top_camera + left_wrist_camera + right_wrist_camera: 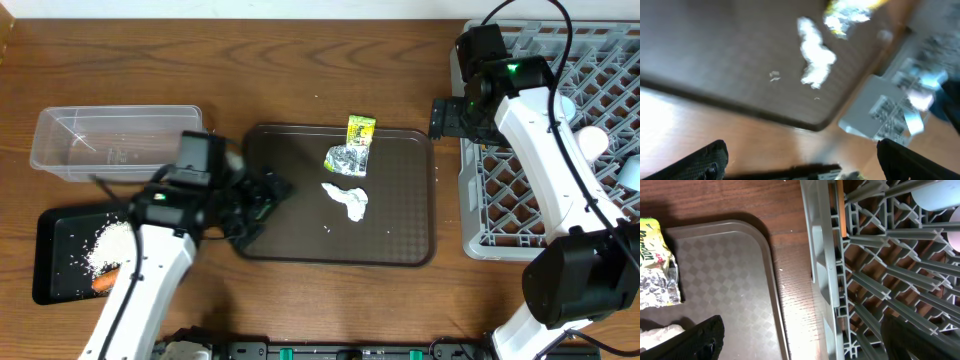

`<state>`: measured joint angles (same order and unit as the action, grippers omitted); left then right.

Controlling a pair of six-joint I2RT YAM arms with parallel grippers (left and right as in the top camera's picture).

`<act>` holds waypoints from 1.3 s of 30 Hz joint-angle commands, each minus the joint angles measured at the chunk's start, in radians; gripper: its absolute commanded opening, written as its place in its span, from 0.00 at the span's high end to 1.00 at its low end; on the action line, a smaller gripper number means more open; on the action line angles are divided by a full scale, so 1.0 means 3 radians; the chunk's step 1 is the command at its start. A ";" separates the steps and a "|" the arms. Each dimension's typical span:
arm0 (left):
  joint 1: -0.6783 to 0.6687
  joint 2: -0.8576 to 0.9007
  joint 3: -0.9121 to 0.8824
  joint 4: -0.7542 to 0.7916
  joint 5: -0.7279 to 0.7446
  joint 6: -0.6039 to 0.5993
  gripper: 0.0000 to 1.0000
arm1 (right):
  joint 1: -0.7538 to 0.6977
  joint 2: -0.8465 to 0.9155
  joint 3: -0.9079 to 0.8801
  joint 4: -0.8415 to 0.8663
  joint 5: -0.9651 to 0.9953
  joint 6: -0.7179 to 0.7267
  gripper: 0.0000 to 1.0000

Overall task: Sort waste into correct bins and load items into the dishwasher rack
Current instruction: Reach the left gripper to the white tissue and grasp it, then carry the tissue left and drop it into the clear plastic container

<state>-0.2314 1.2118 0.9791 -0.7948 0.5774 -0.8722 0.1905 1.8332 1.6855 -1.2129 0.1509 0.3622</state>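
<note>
The grey rack (480,200) fills the right side. A light-blue cup (561,104) and a white cup (594,141) sit in it. The yellow-green wrapper (361,128), silver foil (347,159) and white tissue (346,200) lie on the brown tray. Rice (108,248) and a carrot (105,283) lie in the black tray (55,235). The clear tub (115,140) holds nothing I can see. My left gripper (262,200) is open and empty over the brown tray's left edge. My right gripper (440,118) is open and empty between the brown tray and the rack. Plate and chopsticks are not visible.
The brown serving tray (400,220) lies mid-table, its right edge close to the rack. The right wrist view shows the wrapper (652,240), foil (657,287), the tray corner (730,280) and the rack wall (822,255). The blurred left wrist view shows the tissue (815,55).
</note>
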 commanded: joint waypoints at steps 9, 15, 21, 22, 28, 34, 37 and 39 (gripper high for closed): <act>-0.0785 0.0955 0.0184 0.0559 -0.0698 0.0066 0.02 | -0.0005 -0.0072 -0.0003 -0.0006 0.0006 -0.0011 0.01; -0.0964 0.1554 0.0605 0.0561 -0.0882 0.0134 0.02 | -0.0005 -0.0072 -0.0003 -0.0008 0.0006 -0.0011 0.01; -0.1266 0.1900 0.0853 0.0559 -0.1401 0.0052 0.02 | -0.0005 -0.0072 -0.0003 -0.0008 0.0006 -0.0011 0.01; -0.1320 0.1942 0.0862 0.0559 -0.1485 -0.0004 0.02 | -0.0005 -0.0072 -0.0003 -0.0006 0.0006 -0.0011 0.01; -0.1481 0.2134 0.0861 0.0535 -0.1769 -0.0106 0.01 | -0.0005 -0.0072 -0.0003 -0.0008 0.0006 -0.0011 0.01; -0.1512 0.2296 0.0861 0.0537 -0.1812 -0.0106 0.11 | -0.0005 -0.0072 -0.0003 -0.0008 0.0006 -0.0011 0.01; -0.1516 0.2349 0.0861 0.0537 -0.1816 -0.0106 0.21 | -0.0005 -0.0072 -0.0003 -0.0008 0.0006 -0.0013 0.01; -0.1516 0.2364 0.0861 0.0537 -0.1816 -0.0106 0.34 | -0.0005 -0.0072 -0.0003 -0.0008 0.0006 -0.0011 0.01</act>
<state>-0.6830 1.9079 1.2201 -0.6277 0.0612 -0.9005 0.1905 1.8332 1.6855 -1.2137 0.1497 0.3622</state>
